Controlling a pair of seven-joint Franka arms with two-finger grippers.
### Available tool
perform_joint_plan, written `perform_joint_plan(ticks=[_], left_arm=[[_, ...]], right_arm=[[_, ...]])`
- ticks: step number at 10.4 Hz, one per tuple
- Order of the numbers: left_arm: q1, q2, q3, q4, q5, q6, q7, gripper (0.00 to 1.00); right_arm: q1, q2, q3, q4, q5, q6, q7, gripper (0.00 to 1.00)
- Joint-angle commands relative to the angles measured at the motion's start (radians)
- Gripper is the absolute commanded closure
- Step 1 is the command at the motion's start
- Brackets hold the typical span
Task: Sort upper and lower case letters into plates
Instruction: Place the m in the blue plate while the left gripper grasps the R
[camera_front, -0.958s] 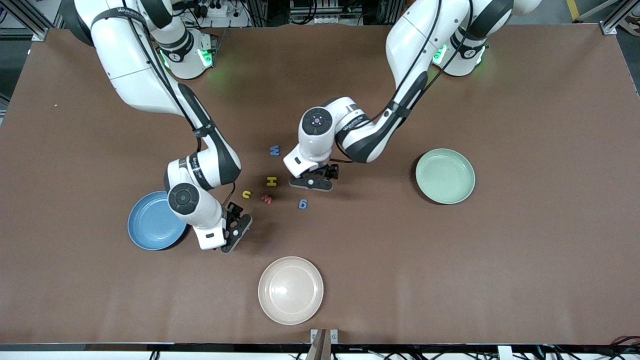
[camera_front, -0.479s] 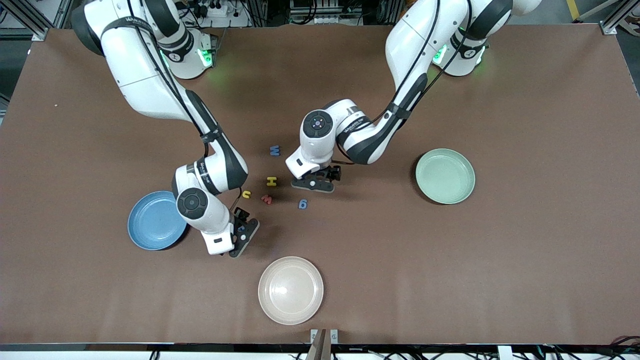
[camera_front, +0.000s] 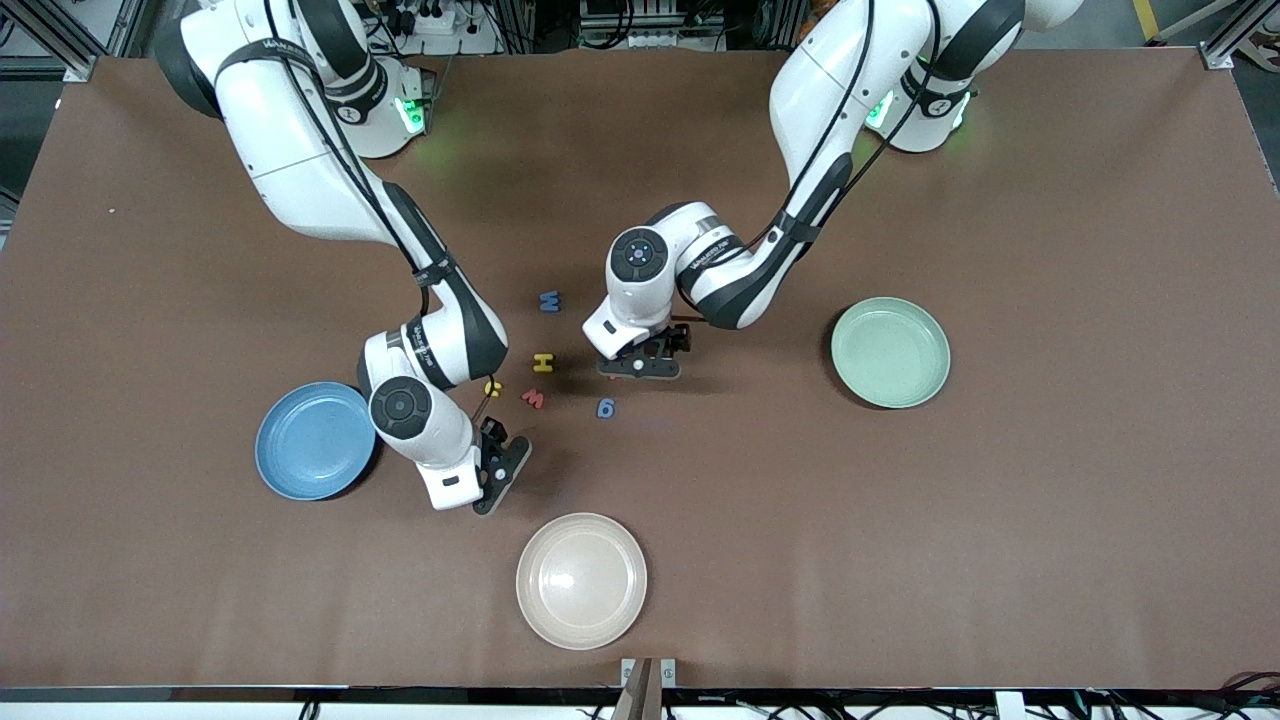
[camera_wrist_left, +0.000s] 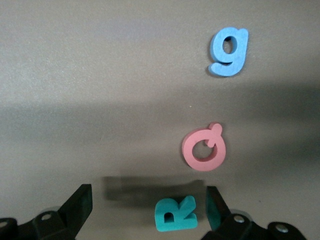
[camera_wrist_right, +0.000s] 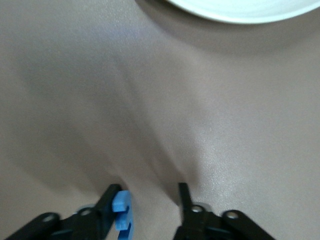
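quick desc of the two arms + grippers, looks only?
Both arms are glossy white with black joint bands and black cables strapped along the links. Each base shows a green light. Each wrist has a round dark cap; the one on the left arm shows small coloured dots. The left gripper and right gripper are black, with two flat black fingers fixed by screws.
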Motion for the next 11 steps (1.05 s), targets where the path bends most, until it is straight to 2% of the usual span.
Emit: perform_joint_plan(ticks=[1, 3, 7, 11], left_arm=[[-0.006, -0.001, -0.003, -0.002, -0.016, -0.004, -0.017, 0.00], [-0.008, -0.001, -0.003, -0.004, -0.016, -0.013, -0.017, 0.03], [-0.008, 0.000, -0.003, 0.004, -0.015, -0.039, -0.016, 0.29], [-0.021, 0.005, -0.004, 0.005, -0.022, -0.041, -0.023, 0.29]], right_arm=[[-0.004, 0.004, -0.006, -0.001, -0.005, -0.009, 0.000, 1.00], [-0.007, -0.004, -0.006, -0.003, -0.005, -0.049, 0.000, 1.00], [-0.038, -0.027, -0.009, 0.005, 0.004, -0.100, 0.000, 1.00], [-0.141, -0.068, -0.003, 0.049, 0.008, -0.225, 0.009, 1.00]])
